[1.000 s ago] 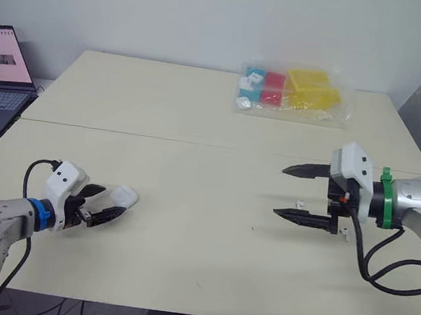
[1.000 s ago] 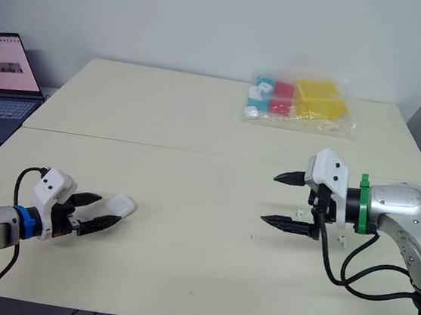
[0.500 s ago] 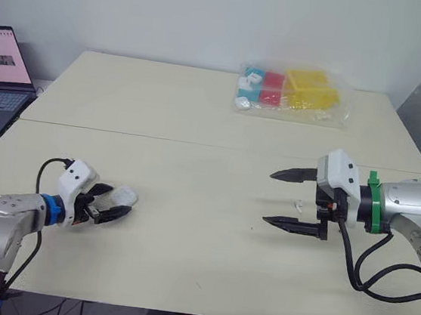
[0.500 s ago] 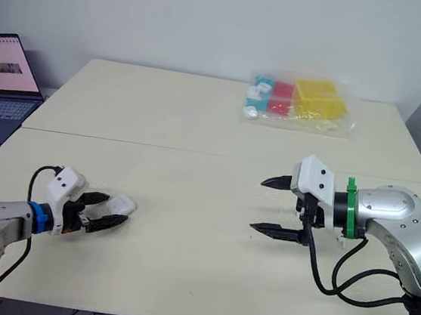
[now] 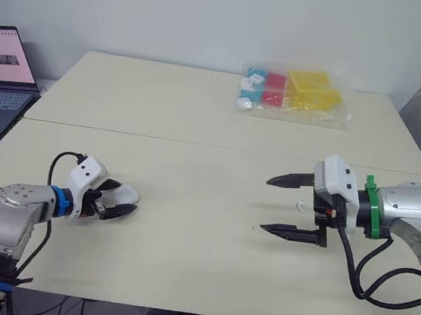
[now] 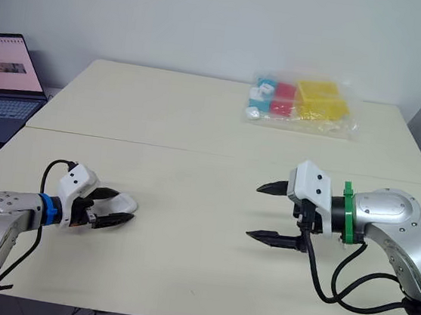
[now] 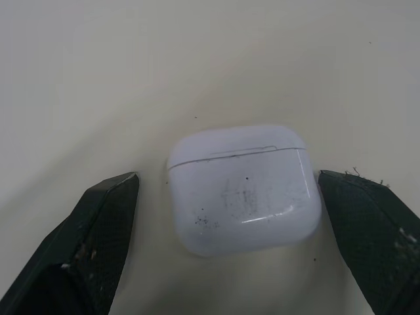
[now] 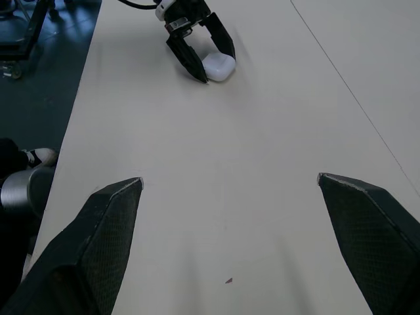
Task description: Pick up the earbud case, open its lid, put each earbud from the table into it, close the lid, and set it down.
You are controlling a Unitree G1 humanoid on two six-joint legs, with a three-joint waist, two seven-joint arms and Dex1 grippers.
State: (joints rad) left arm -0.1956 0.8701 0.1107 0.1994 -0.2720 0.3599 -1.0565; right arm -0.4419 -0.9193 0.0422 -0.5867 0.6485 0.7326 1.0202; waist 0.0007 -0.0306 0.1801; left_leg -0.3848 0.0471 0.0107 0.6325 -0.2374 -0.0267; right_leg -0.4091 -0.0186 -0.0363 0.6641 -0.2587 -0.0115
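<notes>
Moved since a second ago: your left gripper (image 5: 125,198) has slid forward along the table (image 5: 199,126), and its two fingers now stand one on each side of the case (image 7: 243,190). The case itself has not shifted. It lies flat on the near left part of the table, well apart from the right arm.

- Left hand: spread, nothing gripped. The wrist view shows bare table between each finger and the case, with the narrower gap on one side.
- Right gripper (image 5: 265,205): has drifted inward, toward the middle of the table. Fingers wide apart, empty, hovering over bare table.
- Small white piece (image 5: 300,205) just beside the right gripper, probably an earbud; too small to be sure.

Meaning for the task: the approach looks finished and the pick-up is the step in hand. Lid shut, nothing loaded yet, so you are at the very start.

Case heading: the lid seam sits at the end far from the left wrist, so the lid points away from that gripper, toward the middle of the table. The base-to-lid axis runs roughly along the fingers, slightly skewed. The broader span lies across the gap, so the fingers would close on the two side faces.
</notes>
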